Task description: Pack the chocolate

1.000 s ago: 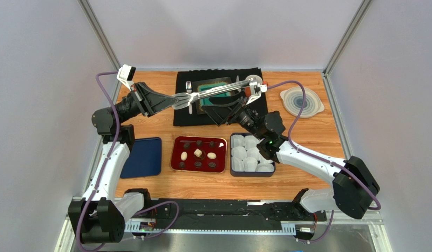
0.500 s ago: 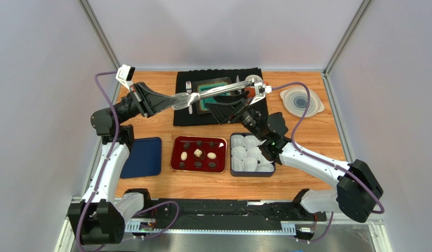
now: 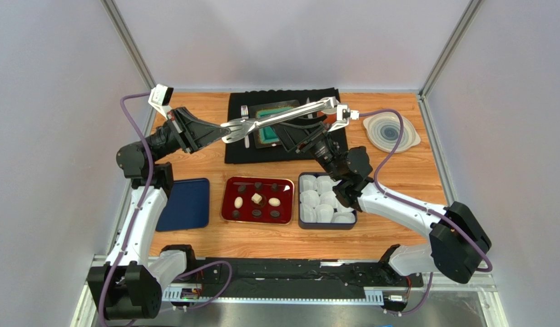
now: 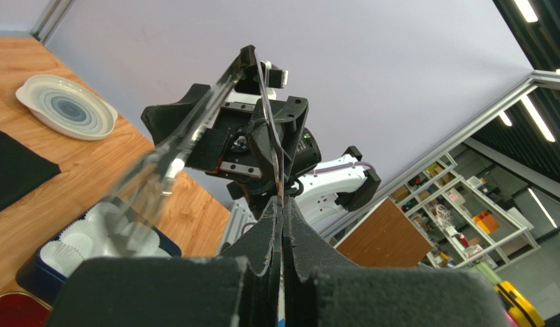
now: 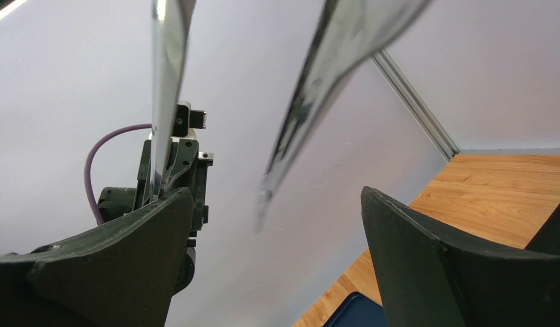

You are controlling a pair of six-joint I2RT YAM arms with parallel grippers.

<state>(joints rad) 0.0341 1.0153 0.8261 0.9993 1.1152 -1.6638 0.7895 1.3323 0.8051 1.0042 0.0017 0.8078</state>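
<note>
The chocolate point(image 3: 257, 199), dark rounds and a few cream pieces, lies in a red tray point(image 3: 226, 204) at the near middle. My left gripper point(image 3: 218, 131) point(image 4: 282, 204) is shut on one thin blade of the metal tongs point(image 3: 282, 117) point(image 4: 194, 129), held in the air over the black mat. The tongs reach right toward my right gripper point(image 3: 293, 138) point(image 5: 276, 197), which stands wide open. Both tong blades point(image 5: 168, 68) show just beyond its fingertips, and neither touches the pads. The hinge end lies at the right wrist.
A dark blue box of white paper cups point(image 3: 323, 201) sits right of the red tray, and a blue lid point(image 3: 185, 203) left of it. At the back, a black mat point(image 3: 238, 153) carries a teal tray and a fork point(image 3: 245, 112). A striped plate point(image 3: 392, 131) lies back right.
My right gripper has moved back and to the right along the tongs, staying open. The tongs' far end has shifted slightly right. The left arm has hardly moved.
</note>
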